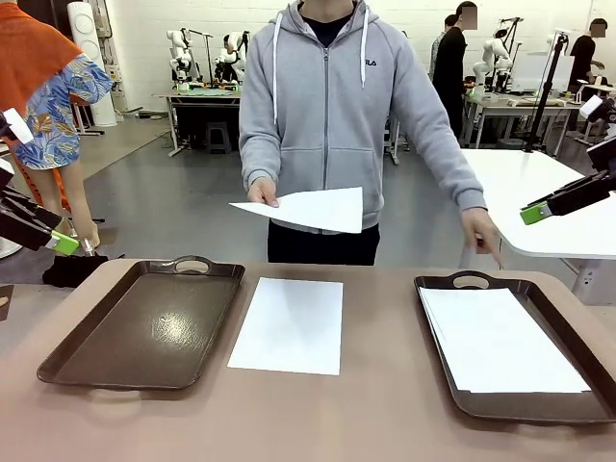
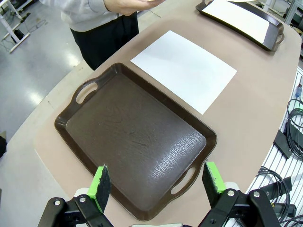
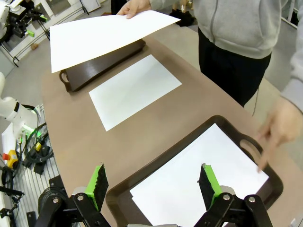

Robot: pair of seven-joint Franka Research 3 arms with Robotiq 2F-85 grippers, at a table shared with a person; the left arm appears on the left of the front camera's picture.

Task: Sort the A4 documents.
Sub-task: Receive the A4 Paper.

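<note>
A thin white A4 paper sheet [image 1: 287, 324] lies centre frame on the tan counter [image 1: 377, 327], its long axis running away from the robot. It sits between an empty dark-brown plastic tray [image 1: 144, 327] at left and a twin tray [image 1: 525, 408] at right holding stacked sheets [image 1: 500, 339]. A person's hand [image 1: 262, 191] holds another sheet [image 1: 318, 210] above. The left end effector [image 2: 156, 182] and right end effector [image 3: 154, 182] hang spread and empty; the left seems nearer.

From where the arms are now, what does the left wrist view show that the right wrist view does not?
Left wrist view, not the right: the open left end effector over the empty brown tray, whole floor in sight. Right wrist view, not the left: the open right end effector over the filled tray, the person's hand by its handle, the whole held-up sheet. Both: the single sheet on the table between the two trays.
</note>
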